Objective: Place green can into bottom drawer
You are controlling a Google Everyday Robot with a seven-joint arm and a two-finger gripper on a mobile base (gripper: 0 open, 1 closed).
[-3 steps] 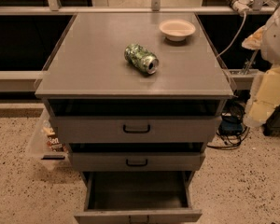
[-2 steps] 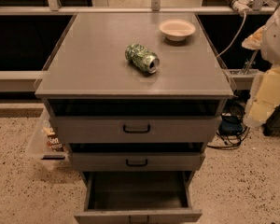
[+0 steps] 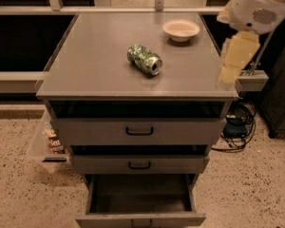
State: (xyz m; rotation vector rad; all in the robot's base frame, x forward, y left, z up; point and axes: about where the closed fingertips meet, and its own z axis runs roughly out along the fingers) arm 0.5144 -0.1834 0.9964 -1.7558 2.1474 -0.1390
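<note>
Fingers: spread fully open | gripper (image 3: pixel 230 70) hangs beside right edge of surface (image 3: pixel 95 65), apart from green can (image 3: pixel 144 59) lying mid-surface | bottom drawer (image 3: pixel 140 196) open | risk: can, on its side, may roll away when nudged off-centre.

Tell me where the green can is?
Camera view: the dented green aluminium can lies on its side mid-top of the grey metal cabinet, front-left of the shallow cream bowl; the gripper hangs at the cabinet's right edge.
</note>
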